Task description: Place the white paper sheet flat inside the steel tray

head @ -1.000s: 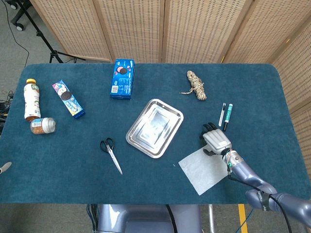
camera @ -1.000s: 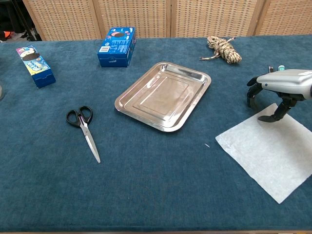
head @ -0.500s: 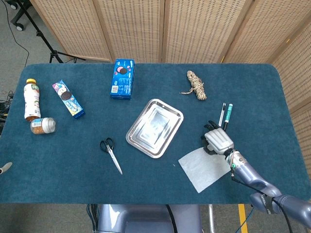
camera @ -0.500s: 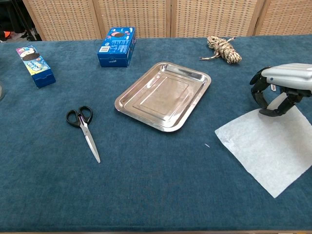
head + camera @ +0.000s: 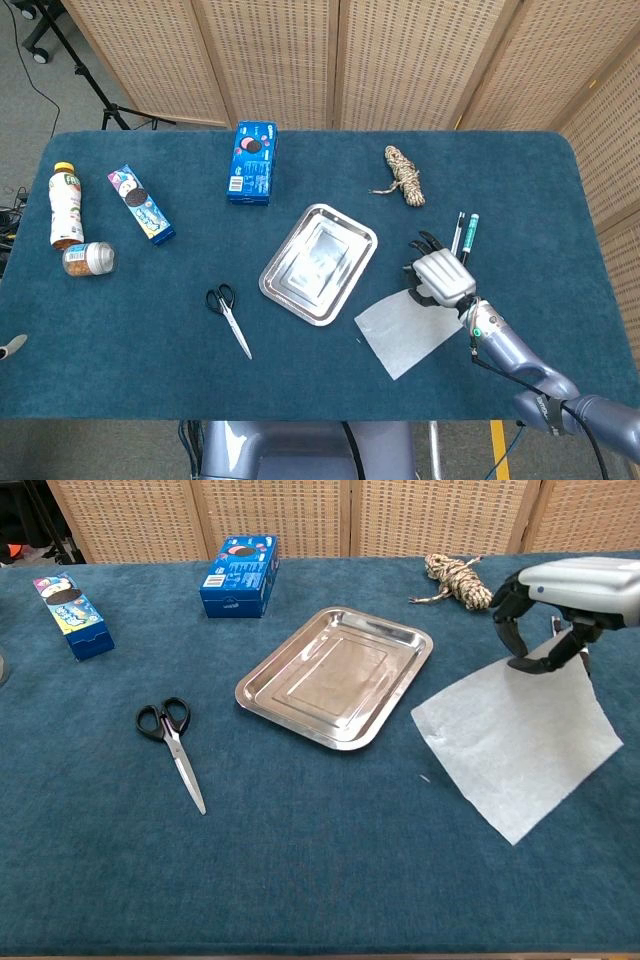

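Currently the right robot hand [image 5: 560, 605] pinches the white paper sheet [image 5: 515, 740] by its far corner, sheet half-lifted near the surface's right edge, just right of the steel tray [image 5: 335, 675]. Advice: carry it left, keep it taut, lower it flat within the rim. Left robot hand not visible. Count: one sheet, one tray, one scissors [image 5: 172, 748], two pens [image 5: 463, 238].
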Tool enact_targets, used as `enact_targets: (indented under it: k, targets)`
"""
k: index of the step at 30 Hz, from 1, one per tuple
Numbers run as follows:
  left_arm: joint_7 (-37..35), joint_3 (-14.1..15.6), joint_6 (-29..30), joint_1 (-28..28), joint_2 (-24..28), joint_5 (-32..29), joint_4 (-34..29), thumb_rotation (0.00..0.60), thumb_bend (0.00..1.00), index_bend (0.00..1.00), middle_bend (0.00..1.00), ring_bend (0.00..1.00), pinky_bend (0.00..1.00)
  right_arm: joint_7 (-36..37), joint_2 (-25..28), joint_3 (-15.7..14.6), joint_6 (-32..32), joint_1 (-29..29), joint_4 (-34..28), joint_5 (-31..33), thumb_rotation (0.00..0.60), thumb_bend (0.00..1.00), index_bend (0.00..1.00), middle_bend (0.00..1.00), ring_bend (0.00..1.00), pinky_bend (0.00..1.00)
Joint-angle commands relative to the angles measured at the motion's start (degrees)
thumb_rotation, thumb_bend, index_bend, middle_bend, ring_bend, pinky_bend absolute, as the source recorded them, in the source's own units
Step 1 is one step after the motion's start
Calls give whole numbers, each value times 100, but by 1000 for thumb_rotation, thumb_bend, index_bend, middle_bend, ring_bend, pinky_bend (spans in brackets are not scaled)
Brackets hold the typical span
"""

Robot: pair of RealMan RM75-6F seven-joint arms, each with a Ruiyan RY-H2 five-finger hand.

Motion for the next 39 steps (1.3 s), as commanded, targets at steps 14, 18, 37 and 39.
enact_targets:
  k: [14, 18, 37, 39]
  targets:
    - [-344, -58, -226, -55, 132, -163, 40, 600, 0, 0, 0, 0, 0, -2077, -1077, 891, -747, 1272, 103, 1858, 600, 521, 686, 586, 184, 0]
    - [-542, -66, -296, -57, 205, -182, 44, 600, 0, 0, 0, 0, 0, -2516, -1535, 958, -789, 1571, 410, 2307, 600, 522, 687, 586, 184, 0]
    - [-867, -162, -757, -203, 298, -544, 251, 600, 0, 0, 0, 0, 0, -2595, -2743, 995, -1261, 2636, 2623, 2142, 600, 519, 686, 586, 198, 0]
    - [-847, -176, -781, -216, 295, -590, 246, 600, 0, 0, 0, 0, 0, -2466, -2835, 966, -1315, 2726, 2839, 1994, 600, 520, 686, 586, 201, 0]
